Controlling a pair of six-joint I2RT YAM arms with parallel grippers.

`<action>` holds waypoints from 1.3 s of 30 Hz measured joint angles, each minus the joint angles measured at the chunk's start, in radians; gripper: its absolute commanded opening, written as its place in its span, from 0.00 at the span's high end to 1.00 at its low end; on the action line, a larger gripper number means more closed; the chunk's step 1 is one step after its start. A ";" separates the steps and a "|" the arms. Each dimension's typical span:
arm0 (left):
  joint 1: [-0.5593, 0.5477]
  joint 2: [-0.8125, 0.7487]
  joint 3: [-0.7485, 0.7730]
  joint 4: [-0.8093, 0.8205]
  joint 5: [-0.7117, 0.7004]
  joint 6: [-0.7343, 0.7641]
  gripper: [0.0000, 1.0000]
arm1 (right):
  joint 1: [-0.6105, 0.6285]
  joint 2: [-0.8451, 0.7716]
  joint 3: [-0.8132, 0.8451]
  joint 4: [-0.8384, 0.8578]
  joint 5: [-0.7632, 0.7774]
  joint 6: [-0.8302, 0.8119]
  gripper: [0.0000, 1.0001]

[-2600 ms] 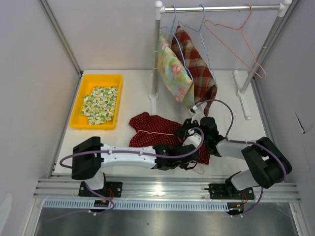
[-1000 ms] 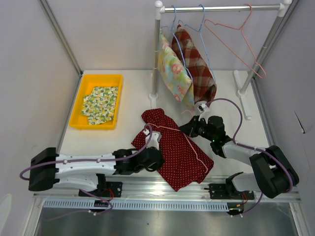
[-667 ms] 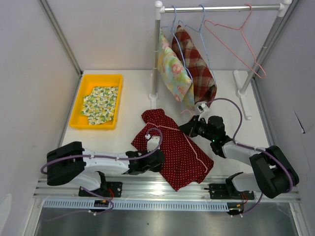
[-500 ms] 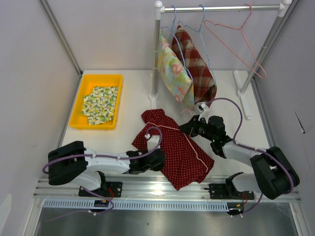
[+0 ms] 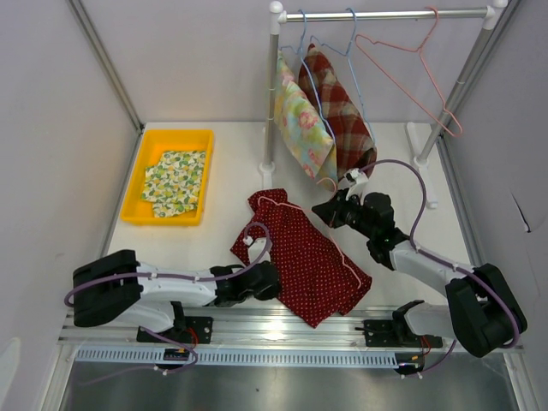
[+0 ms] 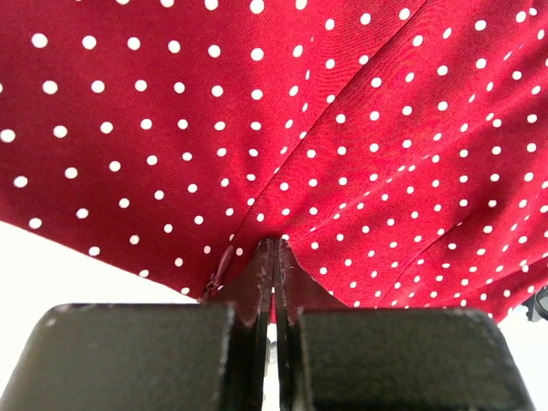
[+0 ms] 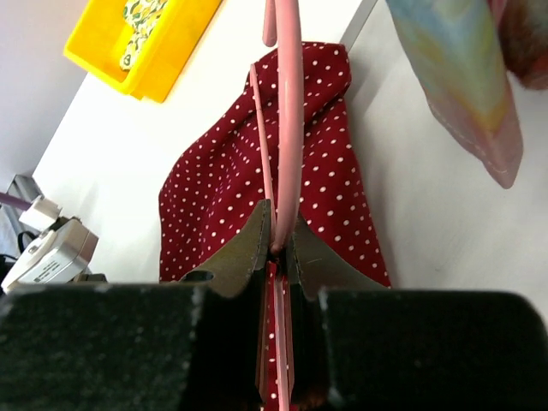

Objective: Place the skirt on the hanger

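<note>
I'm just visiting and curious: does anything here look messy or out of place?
The red dotted skirt lies rumpled and slanted on the table, a pink hanger across it, while a floral garment and a plaid garment hang on the rail. The left gripper pinches its edge; the right gripper pinches the hanger.

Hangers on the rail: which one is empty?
The pink hanger at the right end of the rail. It hangs bare; the two blue hangers beside it carry the floral cloth and the plaid cloth.
</note>
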 measured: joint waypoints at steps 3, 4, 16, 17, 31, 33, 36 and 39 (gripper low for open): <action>0.000 -0.021 -0.016 -0.003 0.010 -0.002 1.00 | 0.000 0.006 0.012 -0.005 0.012 -0.009 1.00; 0.000 -0.027 -0.018 -0.007 0.013 -0.002 1.00 | 0.000 0.011 0.016 -0.005 0.018 -0.012 1.00; 0.000 -0.075 -0.037 -0.050 0.018 -0.001 1.00 | 0.031 -0.010 0.055 -0.102 0.054 -0.056 1.00; 0.000 -0.083 -0.038 -0.059 0.019 0.000 1.00 | 0.046 -0.024 0.058 -0.121 0.066 -0.064 1.00; 0.006 -0.290 -0.038 -0.309 -0.009 0.037 0.99 | 0.178 -0.151 0.200 -0.349 0.193 -0.133 1.00; 0.006 -0.321 -0.026 -0.338 -0.018 0.046 0.98 | 0.190 -0.166 0.222 -0.371 0.200 -0.130 1.00; 0.006 -0.348 -0.003 -0.364 -0.032 0.064 0.87 | 0.216 -0.173 0.241 -0.387 0.226 -0.125 1.00; 0.005 -0.370 0.014 -0.358 -0.030 0.094 0.73 | 0.244 -0.167 0.236 -0.380 0.245 -0.112 1.00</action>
